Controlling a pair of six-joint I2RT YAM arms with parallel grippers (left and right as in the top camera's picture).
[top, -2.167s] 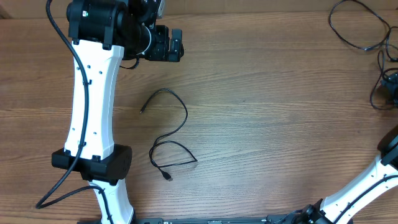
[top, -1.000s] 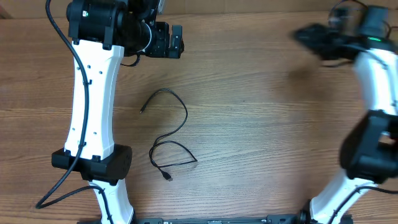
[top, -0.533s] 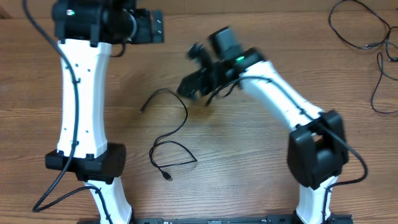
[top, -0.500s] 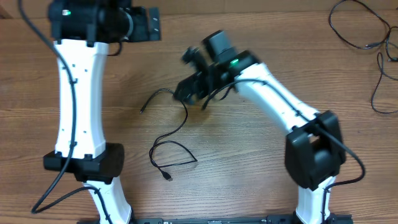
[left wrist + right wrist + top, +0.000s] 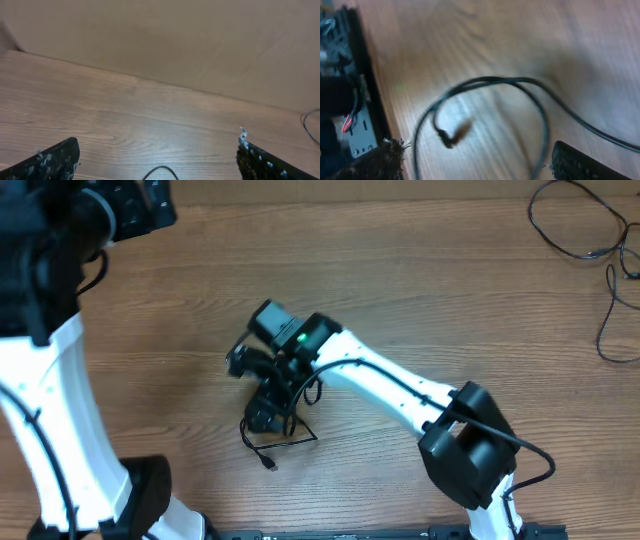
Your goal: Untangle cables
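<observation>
One black cable [image 5: 492, 78], loop and plug lying between the spread, empty fingers of the right gripper [image 5: 477, 162], left gripper [image 5: 157, 160] wide open, well apart.

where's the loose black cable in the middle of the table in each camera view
overhead: the cable lies left of centre, its loop and plug end showing below the right gripper, the rest hidden under it.
right wrist: it loops across the middle, blurred, between the open fingers.
left wrist: only a small black arc at the bottom edge; cannot tell if it is this cable.
shared landmark: the wooden table.
</observation>
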